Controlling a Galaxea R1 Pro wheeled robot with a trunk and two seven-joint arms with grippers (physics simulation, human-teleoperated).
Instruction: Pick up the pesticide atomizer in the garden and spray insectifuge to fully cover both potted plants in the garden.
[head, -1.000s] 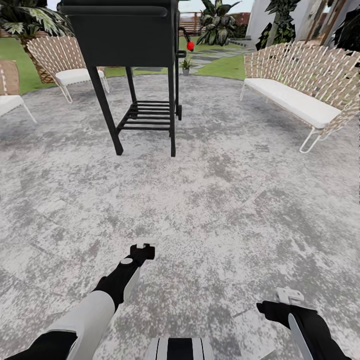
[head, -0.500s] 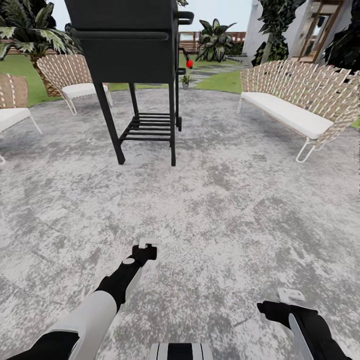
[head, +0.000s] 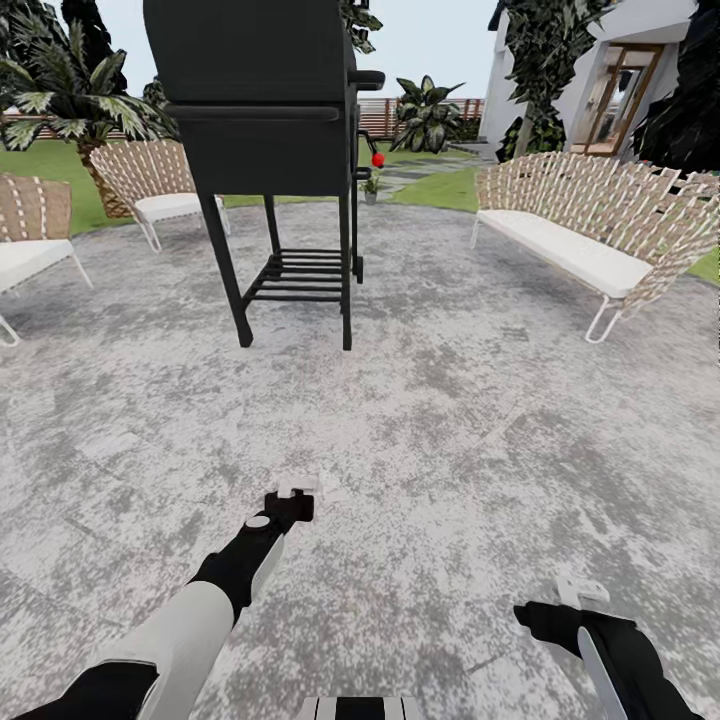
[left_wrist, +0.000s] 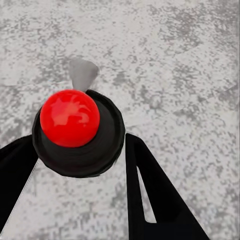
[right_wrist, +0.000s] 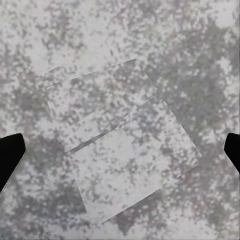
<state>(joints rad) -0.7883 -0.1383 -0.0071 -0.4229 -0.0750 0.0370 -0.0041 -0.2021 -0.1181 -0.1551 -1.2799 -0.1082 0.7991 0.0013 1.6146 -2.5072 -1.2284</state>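
1. My left fingers (left_wrist: 82, 165) are clenched around the black pesticide atomizer (left_wrist: 77, 132), its red spot facing the wrist camera.
2. My right fingers (right_wrist: 120, 150) are spread wide, holding nothing, above the mottled grey patio (head: 450, 420).
3. Ahead stands a black grill (head: 265, 120); one small potted plant (head: 371, 186) sits beyond it at the lawn's edge.

Head forward-down; wrists close over patio (head: 450, 420)

patio (head: 450, 430): mottled grey paving | on it: black grill (head: 265, 150), wicker bench (head: 590, 230), wicker chairs (head: 160, 180)
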